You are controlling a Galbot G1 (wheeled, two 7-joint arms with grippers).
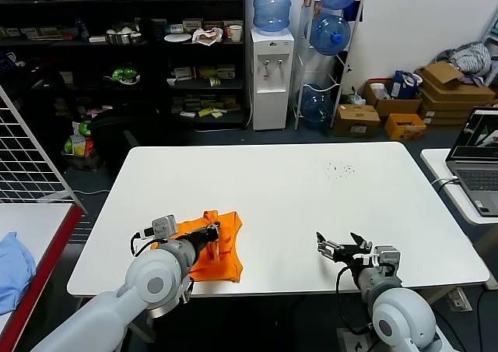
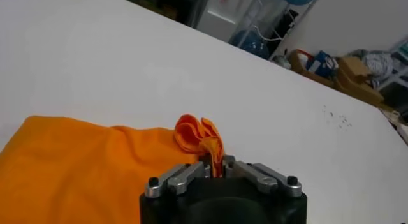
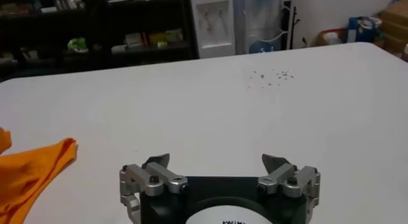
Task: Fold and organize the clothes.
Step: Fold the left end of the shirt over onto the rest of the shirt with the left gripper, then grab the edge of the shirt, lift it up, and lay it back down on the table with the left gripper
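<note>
In the head view we saw the orange T-shirt folded near the table's front left edge, with the left gripper above it. In the left wrist view the jaws were nearly closed, pinching a bunched fold of the shirt. In the right wrist view the right gripper hovered over bare table, its jaws spread wide and holding nothing.

The scene is evenly and brightly lit from overhead. A soft sheen is seen across the white table, with no hard glare. Only short, faint shadows are cast beneath the orange T-shirt and under the right gripper. The dark shelving toward ten o'clock in the head view is left dim, its contents poorly resolved. In both wrist views the background is rendered soft and out of focus, and the table edge is shown tilted in the left wrist view.
</note>
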